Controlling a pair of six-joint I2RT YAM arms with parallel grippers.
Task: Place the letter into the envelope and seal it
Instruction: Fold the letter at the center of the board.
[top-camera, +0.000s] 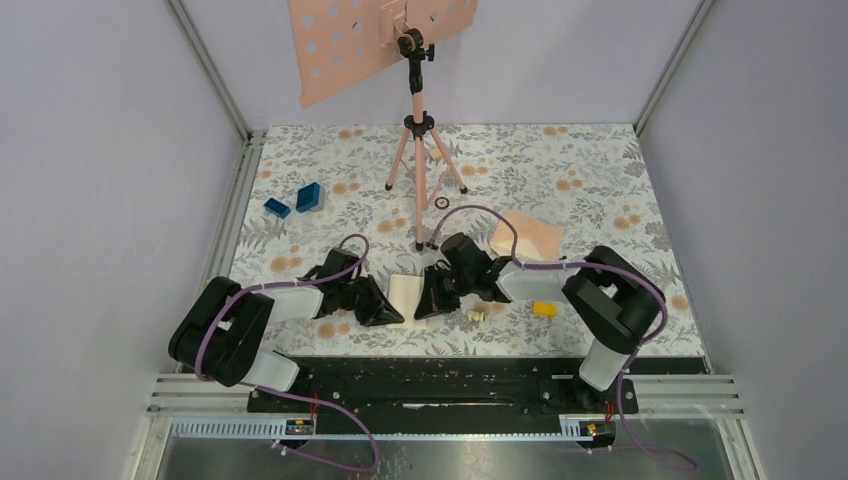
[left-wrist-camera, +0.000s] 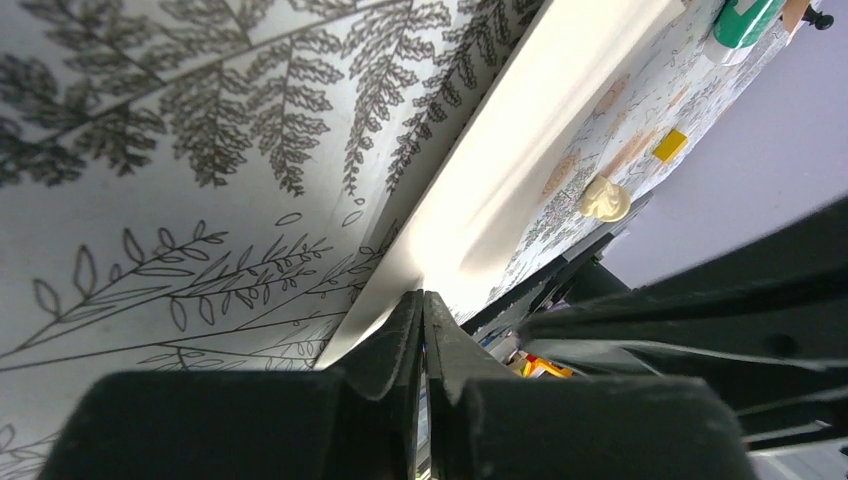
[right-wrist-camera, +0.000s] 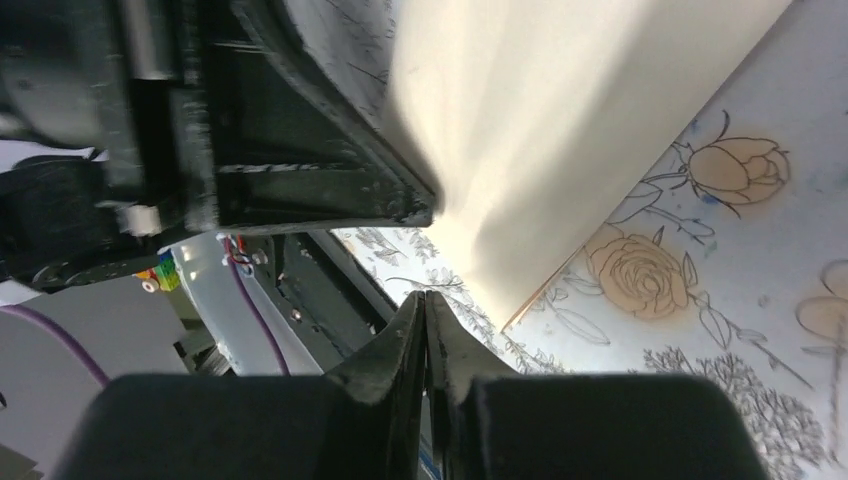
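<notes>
**Letter** (top-camera: 407, 296): cream sheet, plain side up, at the near middle of the table (top-camera: 600, 170), between the two grippers. Its left edge is at the left gripper, its right edge at the right gripper. In the wrist views it rises off the floral surface and bows slightly.

**Left gripper** (top-camera: 393, 310): low over the table, pointing right. Jaws are pressed together, with only the sheet's near edge between the tips. It pinches the letter at that edge.

**Right gripper** (top-camera: 426, 298): low over the table, pointing left, facing the other gripper across the sheet. Jaws are drawn together, and the letter's edge lies beside the tips. It holds nothing.

**Envelope** (top-camera: 527, 237): peach-pink, lying flat on the table. It is right of the letter and farther back, apart from it, just beyond the right arm's wrist. Neither gripper touches it.

**Stand plate** (top-camera: 350, 45): large pink perforated panel, tilted, on a tripod (top-camera: 420, 150) at the far middle of the table.

**Blue blocks** (top-camera: 308, 197): two, side by side, on the far left of the table.

**Ring** (top-camera: 442, 203): small and black, near a tripod foot.

**Yellow block** (top-camera: 545, 309): on the near right, beside the right arm.

**Cream piece** (top-camera: 476, 314): small and lumpy, between the right gripper and the yellow block.
</notes>
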